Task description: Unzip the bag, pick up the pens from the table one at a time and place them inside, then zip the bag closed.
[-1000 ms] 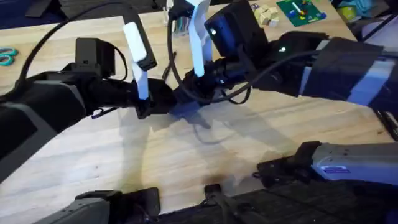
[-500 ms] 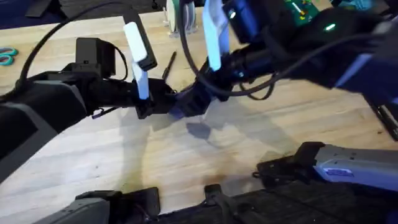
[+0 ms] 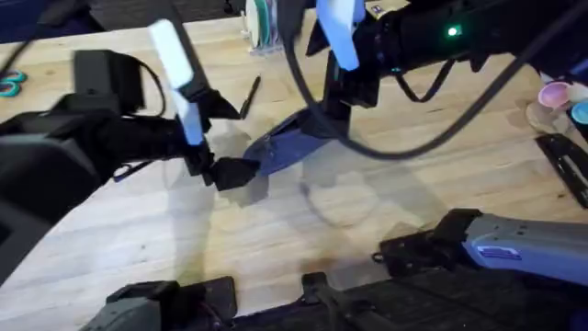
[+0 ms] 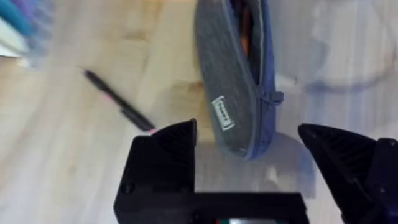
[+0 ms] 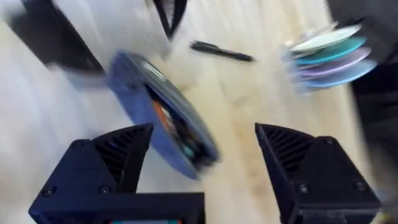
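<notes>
The blue-grey bag [image 3: 292, 142] lies on the table [image 3: 303, 230] near the middle, its zipper open; orange and teal things show inside the bag [image 5: 163, 119]. A slim black pen [image 3: 249, 97] lies just beyond it on the wood, also seen as the pen [image 4: 118, 106] and the pen [image 5: 221, 51]. My left gripper [image 3: 228, 173] is at the bag's near left end, open, with the bag's tip [image 4: 249, 146] just ahead of its fingers. My right gripper [image 3: 336, 103] hovers above the bag's far right end, open and holding nothing.
A stack of coloured discs [image 3: 262, 20] stands at the back behind the pen. Teal-handled scissors [image 3: 9, 85] lie at the far left edge. Small pink and blue items [image 3: 557, 97] sit at the right edge. Bare wood lies in front of the bag.
The right arm has lifted and swung back to the right, off the bag. The left gripper has barely moved. The bag now lies uncovered between them.
</notes>
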Controlling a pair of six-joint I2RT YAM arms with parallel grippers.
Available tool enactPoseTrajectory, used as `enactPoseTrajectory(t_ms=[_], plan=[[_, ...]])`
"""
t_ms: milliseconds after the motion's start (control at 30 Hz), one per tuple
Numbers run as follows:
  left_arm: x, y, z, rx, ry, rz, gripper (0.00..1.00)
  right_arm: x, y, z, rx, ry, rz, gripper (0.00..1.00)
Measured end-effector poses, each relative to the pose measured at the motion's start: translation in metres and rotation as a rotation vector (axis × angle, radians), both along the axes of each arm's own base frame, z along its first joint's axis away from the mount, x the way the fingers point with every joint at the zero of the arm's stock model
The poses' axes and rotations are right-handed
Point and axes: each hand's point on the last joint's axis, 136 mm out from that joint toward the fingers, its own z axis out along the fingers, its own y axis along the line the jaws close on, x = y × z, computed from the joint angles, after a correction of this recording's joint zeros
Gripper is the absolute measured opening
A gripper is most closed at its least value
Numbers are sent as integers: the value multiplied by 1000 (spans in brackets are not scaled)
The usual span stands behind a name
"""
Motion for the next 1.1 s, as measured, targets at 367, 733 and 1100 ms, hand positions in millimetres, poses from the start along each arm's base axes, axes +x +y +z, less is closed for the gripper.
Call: enactPoseTrajectory(t_ms=[367, 733, 1100], plan=[[4, 14, 32, -11, -125, 51, 992, 11, -14, -1, -283, -234, 253, 998], [5, 16, 31, 1, -126, 59, 992, 12, -15, -1, -321, -264, 292, 796], [5, 16, 31, 1, -126, 59, 994, 12, -16, -2, -324, -260, 292, 33]])
